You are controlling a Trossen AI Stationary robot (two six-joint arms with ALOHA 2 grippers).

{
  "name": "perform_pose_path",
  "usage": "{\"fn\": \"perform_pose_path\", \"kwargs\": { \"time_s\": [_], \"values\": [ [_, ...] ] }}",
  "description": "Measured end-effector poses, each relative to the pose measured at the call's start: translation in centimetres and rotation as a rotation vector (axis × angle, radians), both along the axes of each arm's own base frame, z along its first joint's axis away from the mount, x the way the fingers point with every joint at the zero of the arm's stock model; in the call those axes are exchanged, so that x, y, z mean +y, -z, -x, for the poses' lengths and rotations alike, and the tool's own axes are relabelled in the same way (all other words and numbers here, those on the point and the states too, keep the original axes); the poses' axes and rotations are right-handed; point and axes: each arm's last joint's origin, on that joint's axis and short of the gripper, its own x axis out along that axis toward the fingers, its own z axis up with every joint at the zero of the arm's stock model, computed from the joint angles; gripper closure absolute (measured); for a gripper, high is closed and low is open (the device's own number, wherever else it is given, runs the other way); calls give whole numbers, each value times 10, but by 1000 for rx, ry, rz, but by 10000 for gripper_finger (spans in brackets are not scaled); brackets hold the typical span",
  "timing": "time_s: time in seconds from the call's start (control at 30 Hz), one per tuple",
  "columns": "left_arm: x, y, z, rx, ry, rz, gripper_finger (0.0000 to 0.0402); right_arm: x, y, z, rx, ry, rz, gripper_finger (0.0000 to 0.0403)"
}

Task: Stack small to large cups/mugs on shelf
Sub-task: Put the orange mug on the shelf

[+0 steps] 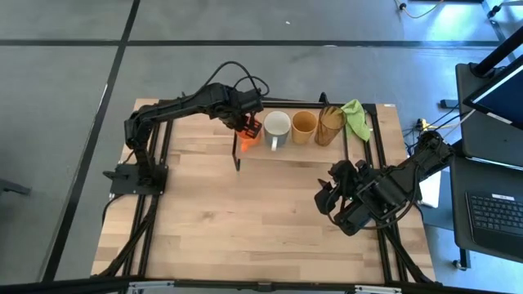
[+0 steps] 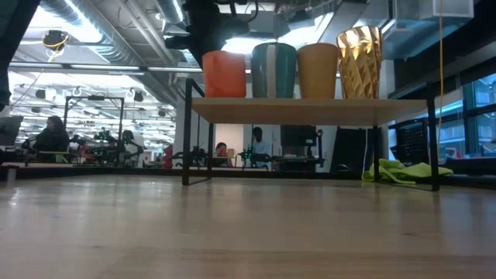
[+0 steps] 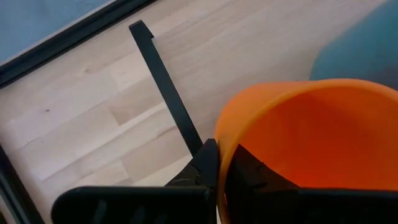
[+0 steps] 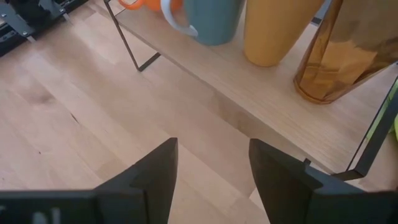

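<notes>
Left wrist view shows the left gripper [image 3: 217,171] clamped on the orange cup [image 3: 311,143] rim, at the shelf [image 2: 310,111] left end beside the teal mug [image 1: 276,125]. Retreating carelessly could drag the cup off. The right gripper [image 4: 211,168] waits apart, near right.

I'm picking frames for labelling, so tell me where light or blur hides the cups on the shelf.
Low view: bright ceiling lights behind leave the orange cup, teal mug and yellow mug shaded, while the tumbler glints. Left wrist view: the orange cup fills the frame, its rim soft. High view: evenly lit, cups small. Right wrist view: clear, cups cropped.
</notes>
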Motion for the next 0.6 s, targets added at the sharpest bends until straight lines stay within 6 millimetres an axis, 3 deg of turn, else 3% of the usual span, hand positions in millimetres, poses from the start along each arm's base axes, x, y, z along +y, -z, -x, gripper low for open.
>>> {"fn": "perform_pose_path", "kwargs": {
  "time_s": [0.6],
  "values": [
    [-2, 0, 0, -8, 4, 35, 387, 0, 0, 0, 2, -2, 2, 203]
  ]
}}
